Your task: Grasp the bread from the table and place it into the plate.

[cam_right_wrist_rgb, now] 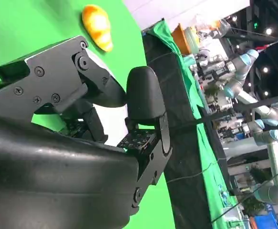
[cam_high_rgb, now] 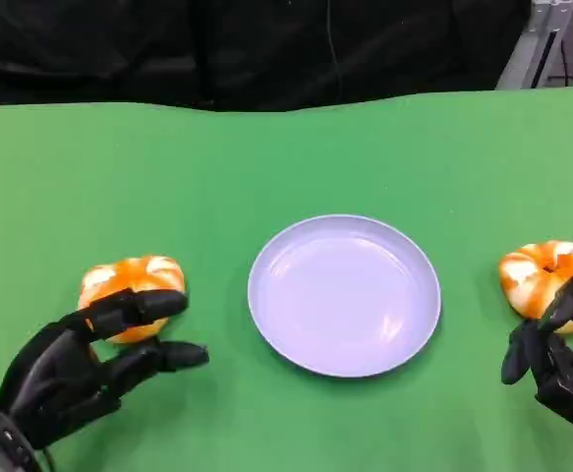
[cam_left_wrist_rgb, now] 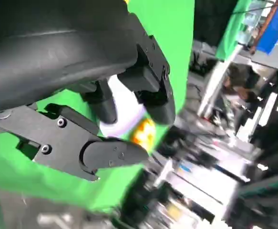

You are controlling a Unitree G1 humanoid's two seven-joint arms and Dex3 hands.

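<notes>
The left hand (cam_high_rgb: 80, 369) sits at the near left of the green table (cam_high_rgb: 217, 167). Its fingers (cam_high_rgb: 139, 310) are spread apart and hold nothing. The upper finger reaches across the near side of the left bread roll (cam_high_rgb: 129, 280); whether it touches the roll cannot be told from the head view. A lower finger points right toward the plate (cam_high_rgb: 345, 295), with bare cloth between fingertip and rim.

In the left wrist view, the left hand (cam_left_wrist_rgb: 105, 119) shows its black shell and fingers apart. Between them appear a pale patch of the plate (cam_left_wrist_rgb: 124, 119) and an orange bread roll (cam_left_wrist_rgb: 144, 132); blur prevents telling which roll this is.

The right hand (cam_high_rgb: 561, 359) sits at the near right edge of the table. Its fingers are curled partly inward and grip nothing. One fingertip lies just in front of the right bread roll (cam_high_rgb: 542, 270); contact cannot be confirmed.

In the right wrist view, the right hand (cam_right_wrist_rgb: 105, 129) has its fingers closed, with nothing between them. An orange bread roll (cam_right_wrist_rgb: 97, 26) lies on the green table beyond the fingers.

The plate is round, pale lilac, and stands at the centre of the table between the two rolls. Both rolls rest on the cloth, outside the plate, well apart from its rim. A black curtain (cam_high_rgb: 217, 49) hangs behind the far edge.
</notes>
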